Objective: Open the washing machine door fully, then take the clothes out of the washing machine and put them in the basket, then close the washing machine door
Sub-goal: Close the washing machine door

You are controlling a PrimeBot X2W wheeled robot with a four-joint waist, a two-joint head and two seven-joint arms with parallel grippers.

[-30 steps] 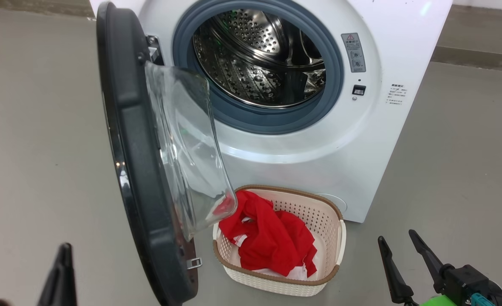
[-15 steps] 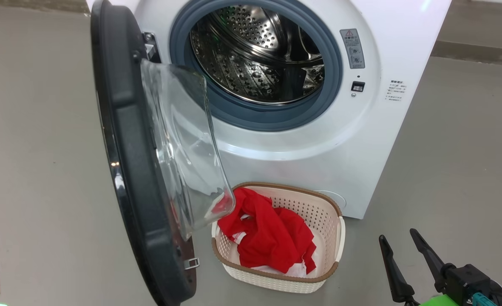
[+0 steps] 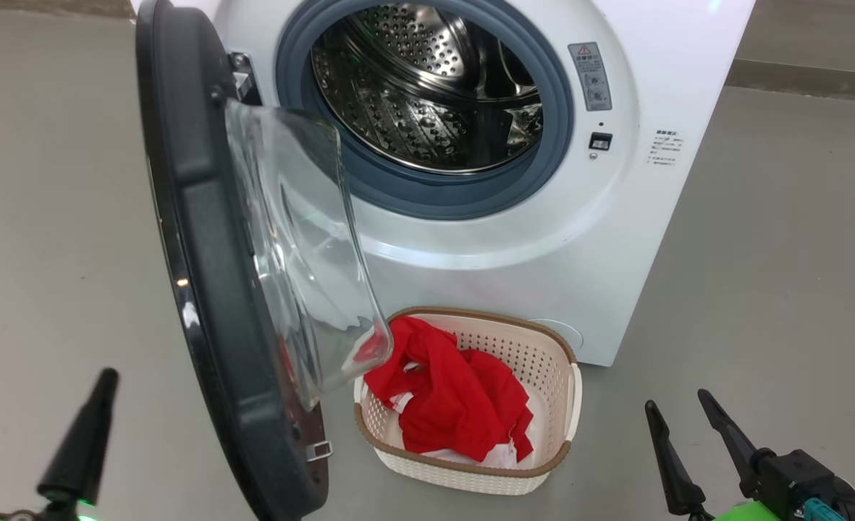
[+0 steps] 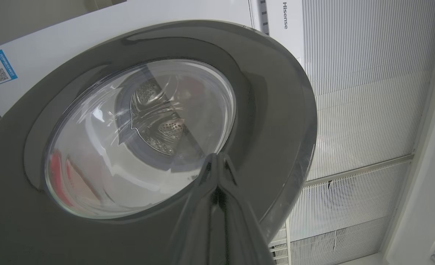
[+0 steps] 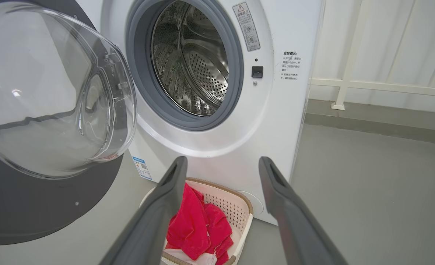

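Head view: one washing machine [image 3: 579,239], one door [image 3: 203,289], one basket [image 3: 543,362] with clothes [image 3: 456,405]; left gripper [image 3: 107,380] closed, right gripper [image 3: 675,401] spread, both empty.

Place: looked like a bare utility or test room.
Floor: grey floor [image 3: 775,239] was plain and unfurnished.
Appliance: the washing machine [image 3: 579,239] stood alone on it.
Walls: white ribbed panels [image 4: 364,92] lined them.

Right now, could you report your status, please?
Left gripper shut, facing door; right gripper open, empty. Clothes in basket; none seen in drum. Door open; basket sits near its swing.
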